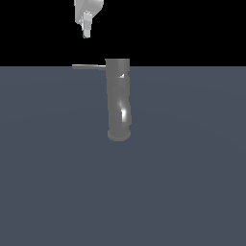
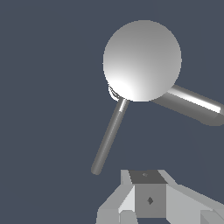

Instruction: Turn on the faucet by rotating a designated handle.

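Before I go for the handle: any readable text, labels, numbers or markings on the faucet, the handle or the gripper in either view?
None. No readable text in either view.
Faucet: plain grey metal, only a white glint.
Handle: bare thin rod, no marking.
Gripper: unlabelled; the wrist view shows a small dark diamond shape on its grey block, not a letter or number.
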You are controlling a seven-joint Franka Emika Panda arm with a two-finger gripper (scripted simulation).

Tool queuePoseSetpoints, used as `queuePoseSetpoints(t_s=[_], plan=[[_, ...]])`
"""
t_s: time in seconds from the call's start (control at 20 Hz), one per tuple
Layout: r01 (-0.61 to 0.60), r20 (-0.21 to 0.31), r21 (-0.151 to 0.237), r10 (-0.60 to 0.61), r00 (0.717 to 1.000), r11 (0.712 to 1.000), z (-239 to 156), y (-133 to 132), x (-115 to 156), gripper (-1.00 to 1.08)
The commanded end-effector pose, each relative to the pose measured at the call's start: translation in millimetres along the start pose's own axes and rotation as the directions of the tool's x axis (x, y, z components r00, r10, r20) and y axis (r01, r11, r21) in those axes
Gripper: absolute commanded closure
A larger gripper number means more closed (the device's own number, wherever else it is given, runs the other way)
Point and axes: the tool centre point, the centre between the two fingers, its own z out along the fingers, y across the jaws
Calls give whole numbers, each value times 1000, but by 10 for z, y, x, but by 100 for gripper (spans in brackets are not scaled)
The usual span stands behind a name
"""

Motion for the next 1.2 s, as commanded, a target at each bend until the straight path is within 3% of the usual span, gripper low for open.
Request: queuePoseSetpoints(t_s=[0.0,0.55,1.15], plan=[[-64,-14,-4,64,998,998,137,-133,8,108],[-286,-86,3,285,955,958,671,-591,2,108],[-363,-118,18,362,925,932,883,-754,-19,108]])
